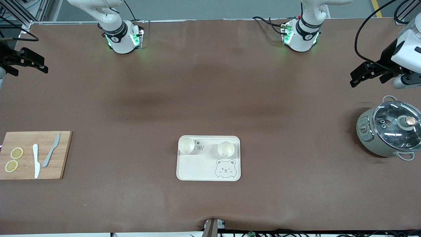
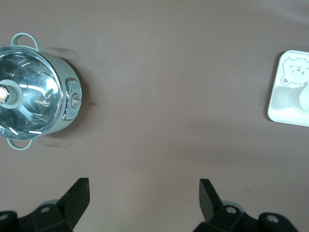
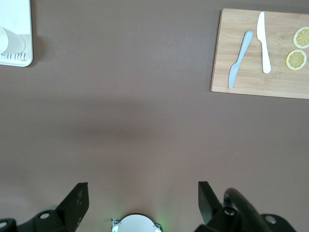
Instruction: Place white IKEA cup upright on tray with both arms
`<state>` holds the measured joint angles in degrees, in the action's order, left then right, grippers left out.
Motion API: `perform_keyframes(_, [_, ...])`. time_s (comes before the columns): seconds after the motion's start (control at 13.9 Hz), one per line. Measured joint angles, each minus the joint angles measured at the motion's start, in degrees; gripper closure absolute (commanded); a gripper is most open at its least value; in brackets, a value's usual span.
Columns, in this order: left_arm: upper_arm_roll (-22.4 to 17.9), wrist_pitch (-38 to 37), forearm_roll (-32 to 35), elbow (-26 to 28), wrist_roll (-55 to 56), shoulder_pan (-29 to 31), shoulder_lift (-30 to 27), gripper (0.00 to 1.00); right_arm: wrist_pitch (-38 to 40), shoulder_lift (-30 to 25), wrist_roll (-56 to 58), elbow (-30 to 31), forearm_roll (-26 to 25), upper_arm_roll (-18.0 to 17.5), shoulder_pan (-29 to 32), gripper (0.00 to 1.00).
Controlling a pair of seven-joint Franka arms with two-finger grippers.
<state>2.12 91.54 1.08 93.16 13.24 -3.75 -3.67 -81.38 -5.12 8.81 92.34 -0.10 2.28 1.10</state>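
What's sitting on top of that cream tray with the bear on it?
Two white cups stand upright, mouths up, on the tray, along its edge farther from the front camera. One cup hides part of the grey lettering.

The middle of the surface [image 1: 210, 98] between my bases and the tray [image 1: 209, 171] lies open to me. On the tray two cups [image 1: 186, 145] [image 1: 226, 148] stand well apart along the edge toward my bases. My left tool [image 1: 357, 78] hangs spread over bare cloth, with the pot [image 1: 389, 133] as its only nearby obstacle. My right tool [image 1: 39, 65] hangs spread at the other end, with the cutting board [image 1: 34, 154], two knives [image 1: 51, 150] [image 1: 36, 160] and lemon slices [image 1: 13, 159] closer to the camera.
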Motion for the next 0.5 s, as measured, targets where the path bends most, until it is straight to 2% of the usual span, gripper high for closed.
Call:
perform_keyframes(0.22, [-0.1, 0.1, 0.0, -0.4, 0.0, 0.0, 0.6, 0.0, 0.5, 0.4, -0.3, 0.0, 0.0, 0.0, -0.2, 0.0])
perform_keyframes(0.5, [0.0, -0.7, 0.0, -0.5, 0.0, -0.1, 1.2, 0.0, 2.0, 2.4, -0.5, -3.0, 0.0, 0.0, -0.2, 0.0])
